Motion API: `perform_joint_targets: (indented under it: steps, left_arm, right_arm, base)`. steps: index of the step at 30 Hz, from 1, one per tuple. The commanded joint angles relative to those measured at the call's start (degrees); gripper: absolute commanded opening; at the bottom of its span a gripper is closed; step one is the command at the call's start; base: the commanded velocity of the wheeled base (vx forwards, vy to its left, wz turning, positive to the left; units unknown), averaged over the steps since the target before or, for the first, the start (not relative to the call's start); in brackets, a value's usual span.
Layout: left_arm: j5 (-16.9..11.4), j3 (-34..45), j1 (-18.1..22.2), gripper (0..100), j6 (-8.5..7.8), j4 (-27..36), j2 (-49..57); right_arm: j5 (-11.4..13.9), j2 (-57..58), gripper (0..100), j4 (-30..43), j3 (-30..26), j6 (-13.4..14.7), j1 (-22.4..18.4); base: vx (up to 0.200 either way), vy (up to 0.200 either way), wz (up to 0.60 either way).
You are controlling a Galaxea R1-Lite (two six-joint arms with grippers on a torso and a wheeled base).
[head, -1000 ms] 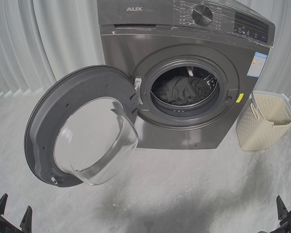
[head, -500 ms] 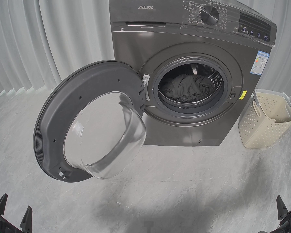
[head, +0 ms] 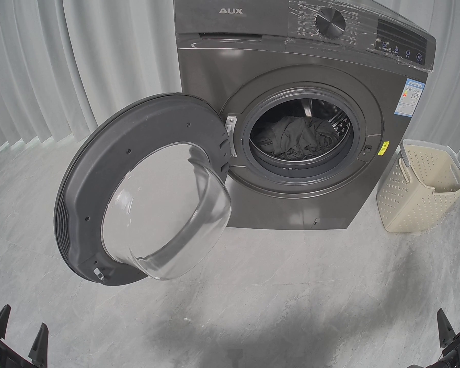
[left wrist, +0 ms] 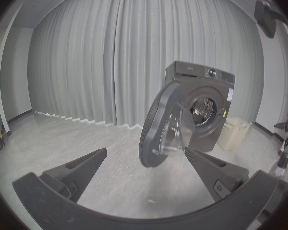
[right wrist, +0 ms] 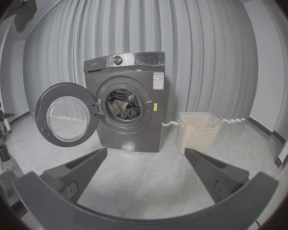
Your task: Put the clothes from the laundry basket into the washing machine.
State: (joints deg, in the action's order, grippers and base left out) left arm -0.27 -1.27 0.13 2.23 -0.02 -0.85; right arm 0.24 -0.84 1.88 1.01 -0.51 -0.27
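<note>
Since one second ago the whole head view has shifted, so the camera has moved; the things keep their places relative to one another, and both hands sit in the same bottom corners.

Head view. A grey washing machine [head: 301, 52] stands on the pale floor [head: 291, 292] before a white curtain [head: 87, 52]. Its round door [head: 138, 123] is swung wide open to the left, the clear bowl facing near. Dark clothes [head: 296, 136] lie heaped inside the drum. The cream laundry basket [head: 419, 200] stands on the floor just beside the machine's right side, its perforated inner walls showing through the open top. The left hand [head: 24, 318] is at the near left corner and the right hand [head: 455, 305] at the near right corner, both well apart from the machine and basket, each with its fingers spread and nothing between them.

Left wrist view. The left hand [left wrist: 145, 149] has its two fingers set wide apart and holds nothing. Beyond it the door [left wrist: 153, 122] is seen nearly edge-on before the machine [left wrist: 201, 77], with the basket [left wrist: 234, 133] to the machine's right.

Right wrist view. The right hand [right wrist: 145, 149] is likewise wide open and holds nothing. Far beyond it stand the machine [right wrist: 131, 67] with its door [right wrist: 43, 112] open, the clothes [right wrist: 129, 113] in the drum, and the basket [right wrist: 198, 131] upright on the floor.
</note>
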Motion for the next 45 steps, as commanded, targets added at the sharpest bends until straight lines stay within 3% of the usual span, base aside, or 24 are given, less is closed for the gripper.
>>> perform_joint_targets:
  steps: [1, 2, 4, 8, 11, 15, 19, 26, 31, 35, 36, 39, 45]
  left_arm:
    - [-1.31, -11.3, -0.49, 100, 5.06, -1.82, -4.6]
    - [-2.37, -13.76, -2.07, 100, 6.65, -1.21, -7.85]
    - [-2.63, -14.82, -5.76, 100, 7.44, -0.77, -14.18]
    - [-0.61, -14.9, -8.92, 100, 6.56, -3.75, -25.95]
    - [-1.75, -15.43, -9.98, 100, 6.47, -10.7, -36.32]
    - [-2.1, -16.75, -8.4, 100, 5.86, -20.89, -48.37]
    - [-2.19, -19.3, -6.55, 100, 3.75, -26.43, -57.77]
    - [-4.3, -22.2, -5.85, 100, 0.93, -29.16, -64.27]
    - [-5.18, -24.13, -6.29, 100, 0.23, -29.33, -66.91]
    - [-10.02, -23.43, -7.25, 100, 0.05, -29.16, -66.12]
    - [-12.21, -23.25, -8.48, 100, -0.03, -29.16, -65.5]
    - [-14.41, -23.34, -10.77, 100, -0.12, -28.98, -64.01]
    - [-13.71, -23.87, -17.62, 100, 0.49, -29.16, -63.22]
  right_arm:
    - [0.02, 0.49, 100, -0.03, -0.31, -0.02, 0.0]
    - [0.02, 0.49, 100, -0.03, -0.31, -0.02, 0.0]
    - [0.02, 0.49, 100, 0.06, -0.31, -0.02, 0.0]
    - [0.02, 0.49, 100, -0.03, -0.31, -0.02, 0.0]
    - [0.02, 0.49, 100, -0.03, -0.31, -0.02, 0.0]
    - [0.02, 0.49, 100, -0.03, -0.31, -0.02, 0.0]
    - [0.02, 0.49, 100, 0.06, -0.31, -0.02, 0.0]
    - [0.02, 0.49, 100, -0.03, -0.31, -0.02, 0.0]
    - [0.02, 0.49, 100, -0.03, -0.31, -0.02, 0.0]
    - [0.02, 0.49, 100, 0.06, -0.31, -0.02, 0.0]
    - [0.02, 0.49, 100, -0.03, -0.31, -0.02, 0.0]
    - [0.02, 0.49, 100, -0.03, -0.31, -0.02, 0.0]
    - [0.02, 0.49, 100, -0.03, -0.31, -0.02, 0.0]
  base:
    - [0.0, 0.0, 0.0]
    - [0.0, 0.0, 0.0]
    - [0.0, 0.0, 0.0]
    - [0.0, 0.0, 0.0]
    - [0.0, 0.0, 0.0]
    - [0.0, 0.0, 0.0]
    - [0.0, 0.0, 0.0]
    - [0.0, 0.0, 0.0]
    - [0.0, 0.0, 0.0]
    - [0.0, 0.0, 0.0]
    - [0.0, 0.0, 0.0]
    - [0.0, 0.0, 0.0]
    - [0.0, 0.0, 0.0]
